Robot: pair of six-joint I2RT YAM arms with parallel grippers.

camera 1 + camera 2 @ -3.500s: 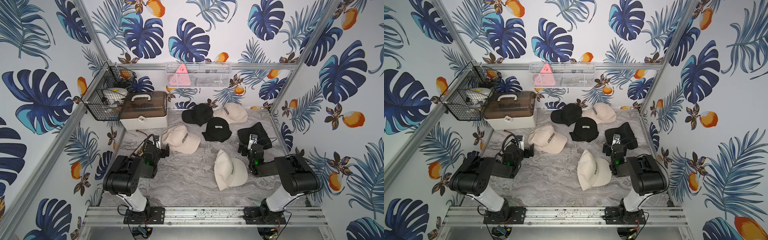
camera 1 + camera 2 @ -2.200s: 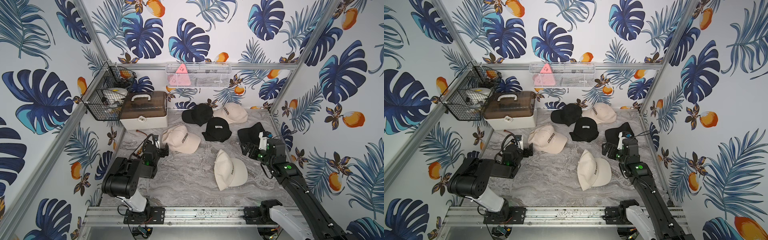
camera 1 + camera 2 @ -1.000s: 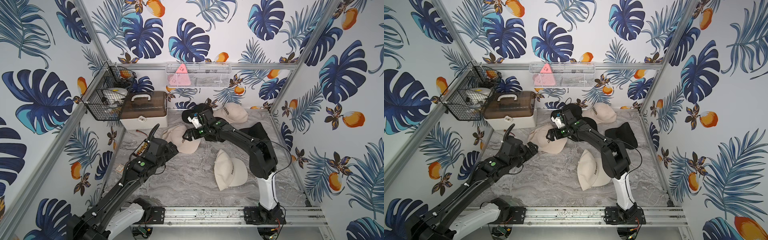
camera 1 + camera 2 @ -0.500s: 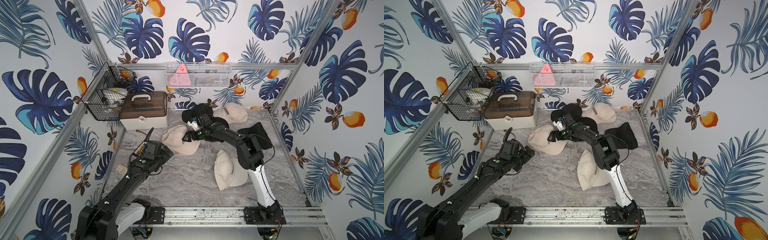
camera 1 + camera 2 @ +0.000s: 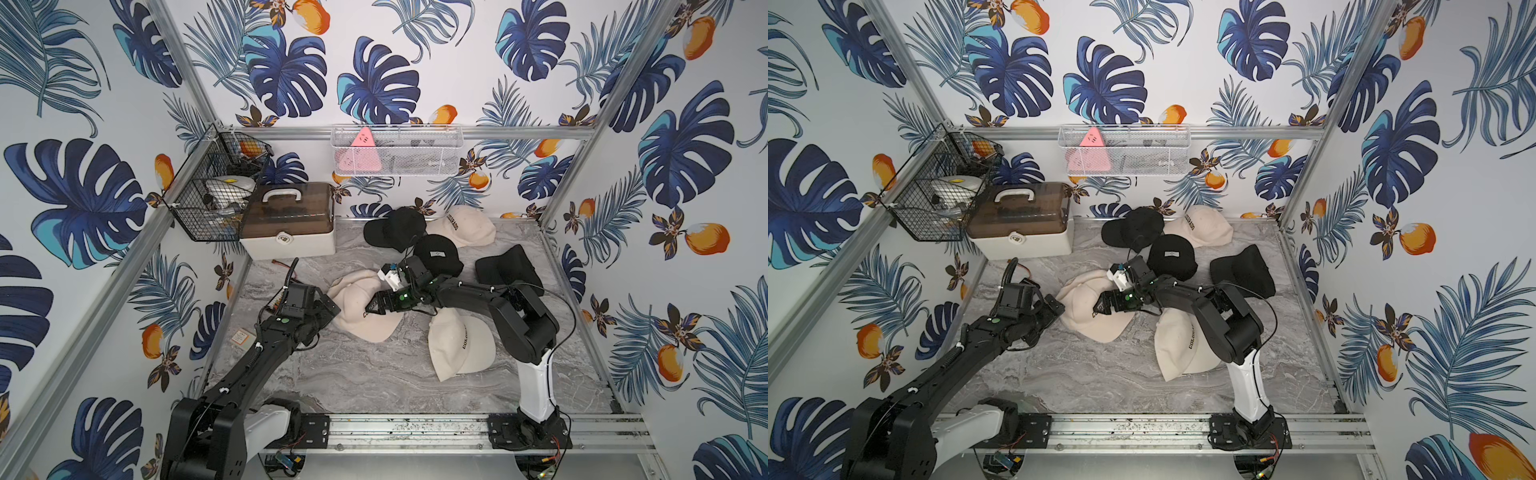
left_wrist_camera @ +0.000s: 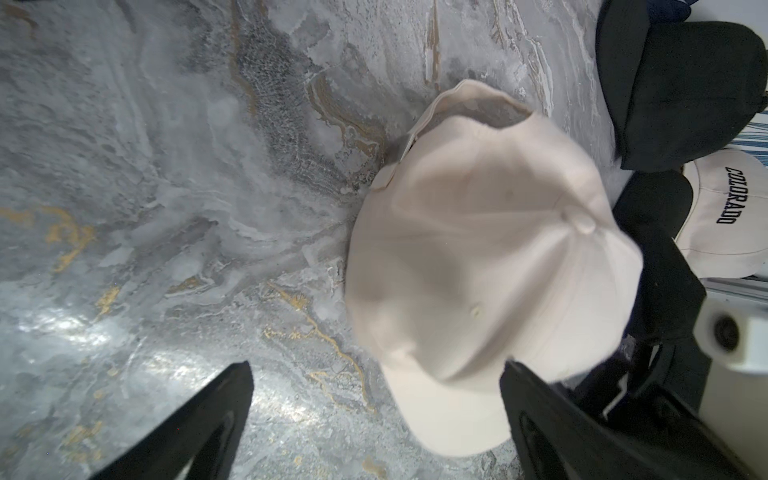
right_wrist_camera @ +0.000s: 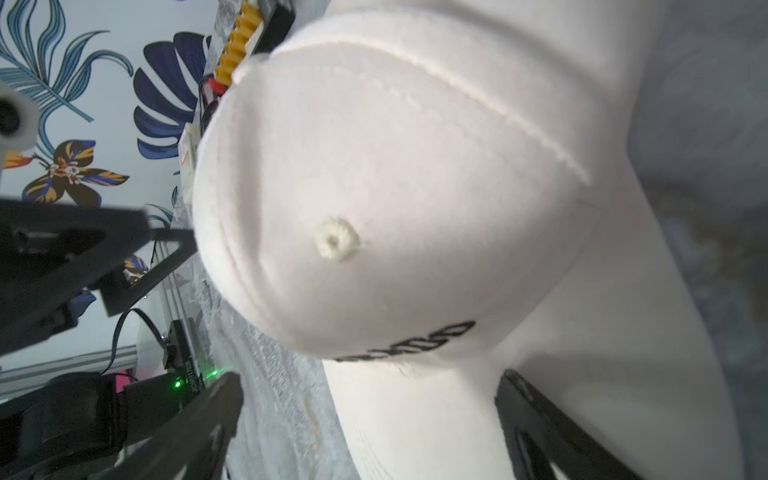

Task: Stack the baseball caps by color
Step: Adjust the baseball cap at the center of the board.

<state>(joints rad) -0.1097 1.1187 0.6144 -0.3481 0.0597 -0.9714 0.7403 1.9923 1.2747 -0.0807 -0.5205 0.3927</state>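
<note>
the task looks to be at its first pick: none of the six caps is stacked. nearest the rail, a cream fabric brimmed cap with black lettering (image 5: 461,349) lies alone on the grey marbled tabletop (image 5: 353,386). just beyond it, toward the left, sits the middle cream cap (image 5: 361,324), of the same cloth and lettering, and both arms meet at it. farther back lie a black fabric cap with a small pale logo (image 5: 436,255) and a plain black cap (image 5: 505,266) slumped near the right wall. at the far wall a second plain black cap (image 5: 395,228) touches the last cream lettered cap (image 5: 467,226).

the next move, as i judge it, calls for one gripper to close on the middle cream cap, lift it clear and set it on the nearest cream one. soft cloth may sag, so a bite on the stiffer brim seems safer.

the left arm stretches low from its base at the rail, forward and inward. the left gripper (image 5: 328,309) sits just beside the cap's left side, jaws spread wide and empty. the right arm rises from its base, folds at the elbow and runs leftward low over the table. the right gripper (image 5: 376,305) hangs over the lettered front, and in the right wrist view its spread fingers (image 7: 557,432) flank the brim without gripping it.
</note>
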